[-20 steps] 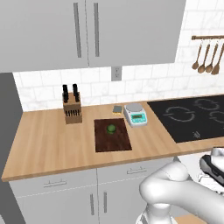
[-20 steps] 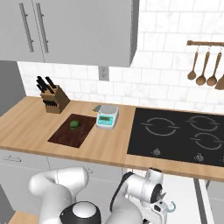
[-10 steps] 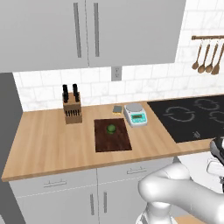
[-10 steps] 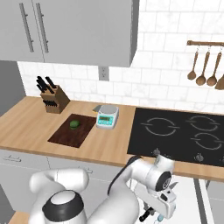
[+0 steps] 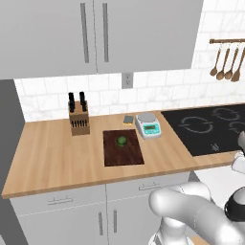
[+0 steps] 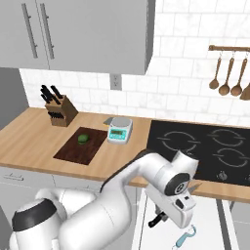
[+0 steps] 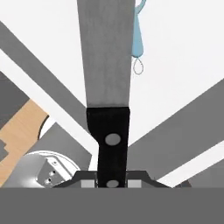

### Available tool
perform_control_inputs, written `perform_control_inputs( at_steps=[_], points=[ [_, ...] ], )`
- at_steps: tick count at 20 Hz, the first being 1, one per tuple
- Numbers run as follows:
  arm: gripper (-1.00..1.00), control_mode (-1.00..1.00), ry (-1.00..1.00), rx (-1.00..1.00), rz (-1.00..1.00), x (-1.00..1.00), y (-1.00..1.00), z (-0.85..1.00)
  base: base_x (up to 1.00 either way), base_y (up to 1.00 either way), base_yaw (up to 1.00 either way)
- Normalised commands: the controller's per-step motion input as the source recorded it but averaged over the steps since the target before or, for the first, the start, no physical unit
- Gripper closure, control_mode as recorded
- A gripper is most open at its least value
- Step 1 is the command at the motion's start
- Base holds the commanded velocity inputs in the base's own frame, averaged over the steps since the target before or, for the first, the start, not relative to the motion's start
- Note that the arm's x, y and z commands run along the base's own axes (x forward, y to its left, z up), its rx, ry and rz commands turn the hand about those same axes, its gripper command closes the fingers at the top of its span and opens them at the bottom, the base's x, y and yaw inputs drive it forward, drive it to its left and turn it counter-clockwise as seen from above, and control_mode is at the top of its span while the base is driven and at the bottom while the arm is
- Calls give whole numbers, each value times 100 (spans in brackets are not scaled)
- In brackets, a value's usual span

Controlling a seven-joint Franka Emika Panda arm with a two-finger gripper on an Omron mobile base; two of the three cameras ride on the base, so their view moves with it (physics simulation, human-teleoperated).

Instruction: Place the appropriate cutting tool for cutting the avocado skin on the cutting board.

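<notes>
My gripper [image 6: 165, 218] hangs low over an open white drawer [image 6: 210, 224] in front of the counter, shut on a knife. The knife's black handle [image 7: 111, 140] sits between the jaws and its grey blade [image 7: 107, 48] points away from the hand. The handle's dark end [image 6: 154, 222] sticks out below the hand. The dark brown cutting board [image 5: 123, 148] [image 6: 80, 146] lies on the light wood counter. The small green avocado [image 5: 122, 140] [image 6: 83, 138] rests on it, near its far end.
A knife block [image 5: 79, 119] [image 6: 58, 110] stands at the back left of the board. A digital scale [image 5: 147, 125] [image 6: 119, 131] sits between the board and the black stovetop [image 5: 210, 127] [image 6: 205, 146]. A light-blue peeler [image 6: 186, 238] [image 7: 138, 35] lies in the drawer.
The arm has swung and the wrist has turned over the drawer, with the knife still held. Nothing on the counter has moved.
</notes>
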Motion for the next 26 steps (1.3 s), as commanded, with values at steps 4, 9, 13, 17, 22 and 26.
perform_control_inputs(
  at_steps=[4,9,13,17,22,26],
  points=[
    [100,-100,-22,0,-2,3,51,100,0,0,0],
    [100,-100,-14,0,0,11,63,90,0,0,0],
    [100,-100,-10,0,0,26,69,69,0,0,0],
    [100,-100,-6,0,1,23,69,53,0,0,0],
    [100,-100,0,0,4,34,77,32,0,0,0],
    [100,-100,0,0,4,39,78,8,0,0,0]
  ],
)
